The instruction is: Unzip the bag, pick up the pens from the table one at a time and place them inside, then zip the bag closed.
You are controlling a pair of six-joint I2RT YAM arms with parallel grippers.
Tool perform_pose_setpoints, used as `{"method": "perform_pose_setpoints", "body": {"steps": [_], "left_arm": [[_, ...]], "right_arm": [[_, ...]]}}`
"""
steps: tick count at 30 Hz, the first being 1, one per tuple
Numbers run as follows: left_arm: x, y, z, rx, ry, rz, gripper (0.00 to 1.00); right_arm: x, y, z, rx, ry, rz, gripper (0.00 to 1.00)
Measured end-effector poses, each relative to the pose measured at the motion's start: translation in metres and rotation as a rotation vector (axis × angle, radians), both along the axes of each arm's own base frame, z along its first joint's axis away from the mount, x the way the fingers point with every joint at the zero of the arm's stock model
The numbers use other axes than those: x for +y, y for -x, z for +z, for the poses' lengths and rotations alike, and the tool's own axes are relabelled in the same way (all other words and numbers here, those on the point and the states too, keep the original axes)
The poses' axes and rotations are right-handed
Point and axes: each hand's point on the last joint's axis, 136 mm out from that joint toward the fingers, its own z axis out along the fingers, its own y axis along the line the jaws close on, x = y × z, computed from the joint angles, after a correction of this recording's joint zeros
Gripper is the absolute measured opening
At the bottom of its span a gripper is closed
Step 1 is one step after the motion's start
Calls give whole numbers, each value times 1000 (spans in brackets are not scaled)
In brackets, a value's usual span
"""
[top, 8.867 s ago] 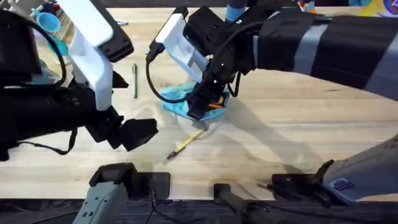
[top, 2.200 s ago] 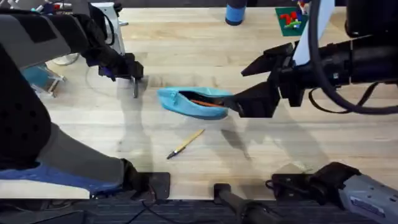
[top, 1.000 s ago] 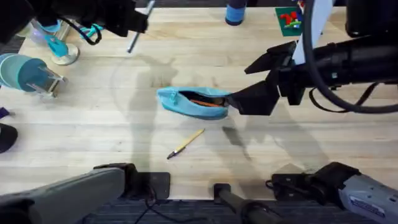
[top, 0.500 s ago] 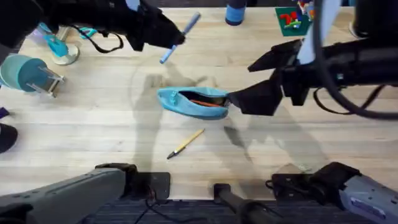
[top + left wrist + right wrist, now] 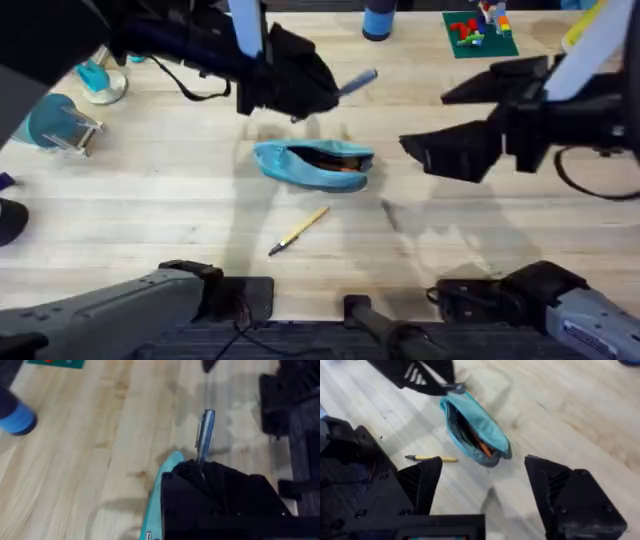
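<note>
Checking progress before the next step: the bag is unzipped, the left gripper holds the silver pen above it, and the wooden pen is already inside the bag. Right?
Not quite. The wooden pen lies on the table in front of the bag, as the overhead view shows. The rest stands: the bag is unzipped, and the left gripper holds the silver pen above it.

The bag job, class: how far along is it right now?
Done: the bag lies unzipped on the table. In hand: the left gripper holds the silver pen above it. Left: drop that pen in, fetch the tan pen, then zip up. The right gripper hangs open, empty.
</note>
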Motion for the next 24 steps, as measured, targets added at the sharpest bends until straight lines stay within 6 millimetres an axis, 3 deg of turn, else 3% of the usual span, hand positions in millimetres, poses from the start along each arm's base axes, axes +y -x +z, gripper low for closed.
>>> {"method": "perform_pose_setpoints", "body": {"steps": [4,13,24], "left_arm": [[-3,10,-7,-7,-15,-71,41],[-9,5,-36,76,-38,-121,41],[-36,14,-75,191,-74,-241,41]], "right_arm": [[-8,8,-2,28,0,-27,997],[-14,27,-1,56,-10,-45,997],[-16,27,0,48,-8,-51,998]]}}
